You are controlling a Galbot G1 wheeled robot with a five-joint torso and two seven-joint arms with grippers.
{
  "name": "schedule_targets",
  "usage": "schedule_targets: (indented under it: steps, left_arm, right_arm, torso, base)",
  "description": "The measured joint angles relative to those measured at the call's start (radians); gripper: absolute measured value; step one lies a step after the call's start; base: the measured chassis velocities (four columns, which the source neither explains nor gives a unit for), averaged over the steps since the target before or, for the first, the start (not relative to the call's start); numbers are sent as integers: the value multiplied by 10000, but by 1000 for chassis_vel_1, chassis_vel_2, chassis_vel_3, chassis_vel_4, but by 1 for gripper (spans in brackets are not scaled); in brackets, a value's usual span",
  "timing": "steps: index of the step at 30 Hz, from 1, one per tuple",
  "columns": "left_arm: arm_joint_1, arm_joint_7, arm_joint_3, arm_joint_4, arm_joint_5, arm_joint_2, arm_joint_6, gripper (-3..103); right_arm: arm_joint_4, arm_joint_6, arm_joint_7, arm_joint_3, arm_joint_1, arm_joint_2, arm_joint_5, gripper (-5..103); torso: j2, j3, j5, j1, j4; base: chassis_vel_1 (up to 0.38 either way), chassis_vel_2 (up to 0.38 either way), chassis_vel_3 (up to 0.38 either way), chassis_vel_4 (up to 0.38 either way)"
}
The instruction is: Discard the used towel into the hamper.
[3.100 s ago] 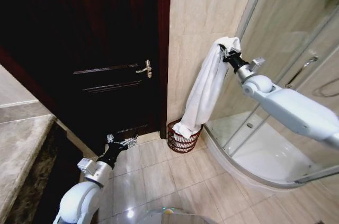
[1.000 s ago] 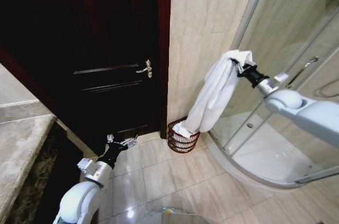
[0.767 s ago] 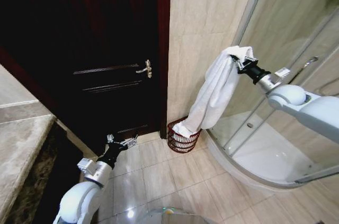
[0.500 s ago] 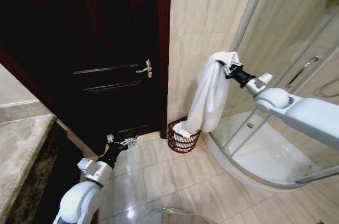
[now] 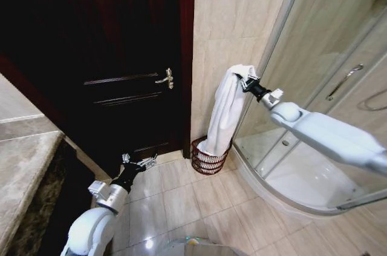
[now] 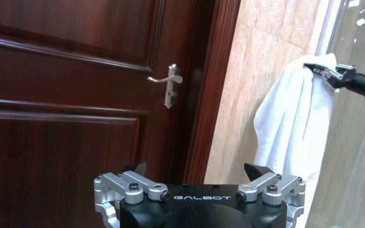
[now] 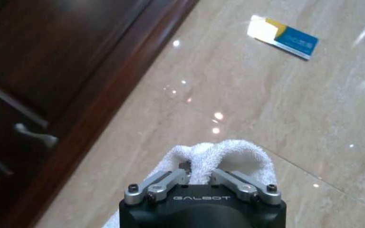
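Below right tool [image 5: 244, 80], pinching towel [image 5: 222, 114] top: towel hangs vertical, its end in hamper [image 5: 204, 158]. Left tool [image 5: 138, 162] spread, idle, farther.

My head camera looks forward and down from high up, taking in the dark door [image 5: 121, 56], the tiled wall [image 5: 224, 32] and the floor well below. My left wrist camera sits low, just behind its own pincer [image 6: 198, 178], and faces up at the same door [image 6: 74, 95], sharing the white towel [image 6: 293, 118] with the head view. My right wrist camera rides close behind its pincer [image 7: 198, 175], facing the tiled wall [image 7: 284, 95].
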Motion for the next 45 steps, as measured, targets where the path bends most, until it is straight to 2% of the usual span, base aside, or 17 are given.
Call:
schedule_targets:
  steps: [4,6,7,10,15,18,23,26,30,33,39,41,45]
  left_arm:
    - [0,0,0,0,0,0,0,100]
    - [0,0,-1,0,0,0,1,100]
    - [0,0,-1,0,0,0,1,100]
    - [0,0,0,0,0,0,0,100]
    - [1,0,0,0,0,1,0,100]
    - [0,0,0,0,0,1,0,100]
    - [0,0,-1,0,0,0,0,100]
    - [0,0,0,0,0,1,0,100]
    - [0,0,0,0,0,1,0,100]
    - [0,0,0,0,0,0,0,100]
    - [1,0,0,0,0,0,1,100]
    - [0,0,0,0,0,1,0,100]
    - [1,0,0,0,0,0,0,100]
  right_arm:
    - [-1051,300,-66,63,0,-530,228,3]
    - [-1533,710,373,-269,1,-923,843,3]
    - [-1533,710,373,-269,1,-923,843,3]
    - [-2116,1031,849,-424,-8,-1578,1109,3]
    - [-3104,1201,755,-337,-11,-2254,1177,3]
    - [-3749,1107,586,217,-2,-2889,1240,3]
    - [-3764,809,444,966,35,-3146,842,3]
    - [-3880,811,427,1268,35,-3355,756,3]
    - [-4253,935,451,1804,42,-3869,749,3]
    - [-4635,1109,598,2036,42,-4368,713,3]
    - [-5248,1280,561,2343,43,-4744,714,3]
    - [-5851,1556,355,2469,42,-4936,715,3]
    - [-5898,1828,199,2137,22,-4564,830,3]
  torso:
    - [0,0,3,-1,-8]
    - [0,0,4,-1,-11]
    - [0,0,4,-1,-11]
    - [0,-1,-3,-1,-3]
    - [0,-1,6,-1,-5]
    - [0,0,3,-1,-6]
    - [2,-2,-6,-2,-2]
    - [2,-1,5,-2,-9]
    - [2,-2,1,-3,-9]
    - [2,-1,0,-2,0]
    - [2,-1,1,-2,-7]
    - [2,-1,4,-2,-3]
    - [2,-1,2,-2,0]
  base:
    - [0,0,0,0]
    - [0,0,0,0]
    - [0,0,0,0]
    - [0,0,0,0]
    - [0,0,0,0]
    - [0,0,0,0]
    - [0,0,0,0]
    - [0,0,0,0]
    - [0,0,0,0]
    - [0,0,0,0]
    - [0,0,0,0]
    - [0,0,0,0]
    - [0,0,0,0]
